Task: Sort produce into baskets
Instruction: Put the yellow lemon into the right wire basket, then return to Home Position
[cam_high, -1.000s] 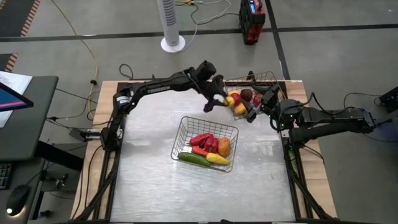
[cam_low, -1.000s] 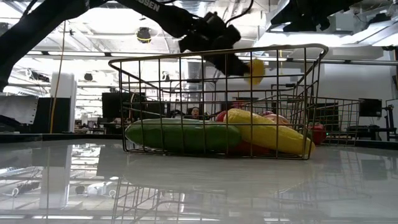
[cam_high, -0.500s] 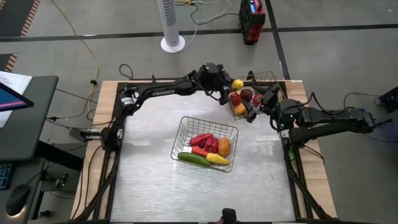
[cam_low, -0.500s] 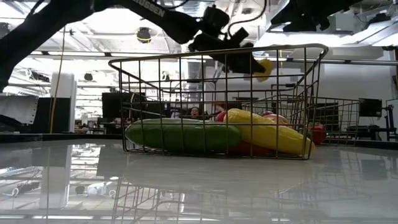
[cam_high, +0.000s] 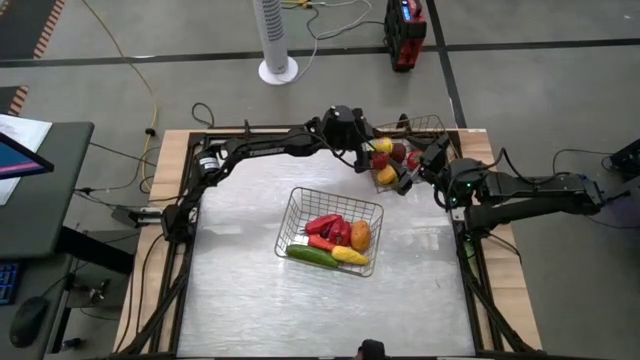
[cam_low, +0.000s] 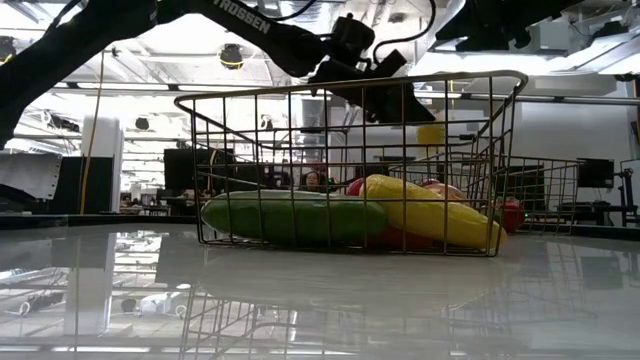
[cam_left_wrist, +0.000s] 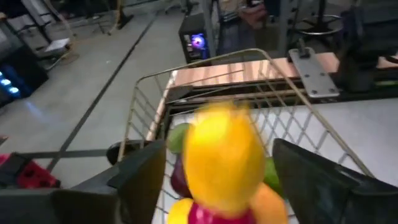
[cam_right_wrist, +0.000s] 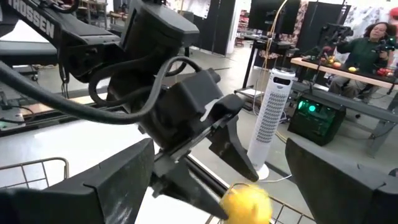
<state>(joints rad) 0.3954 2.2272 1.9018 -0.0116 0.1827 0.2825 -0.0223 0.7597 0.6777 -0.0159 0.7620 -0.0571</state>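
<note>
A yellow lemon (cam_left_wrist: 219, 163) is in the air just past my left gripper (cam_high: 367, 152), over the far basket (cam_high: 432, 124) at the table's far right. The gripper's fingers (cam_left_wrist: 144, 180) stand open on either side of it. In the low view the lemon (cam_low: 431, 133) shows below the fingers, apart from them. The far basket holds red, yellow and dark round pieces (cam_high: 398, 155). The near basket (cam_high: 300, 205) at mid-table holds red peppers, a cucumber (cam_low: 290, 218), corn and an orange piece. My right gripper (cam_high: 415, 168) waits open beside the far basket.
The two wire baskets stand close together. There is bare tabletop (cam_high: 240, 270) to the left of and nearer than the mid-table basket. A white tower fan (cam_high: 277, 40) and a red box (cam_high: 405, 35) stand on the floor beyond the far edge. A person sits at a bench in the room behind.
My left gripper has carried the lemon toward the table's far right, over the far basket. It has tipped up from a steep downward slant to nearly level. It has then opened and let go, and the lemon now drops clear of the fingers.
</note>
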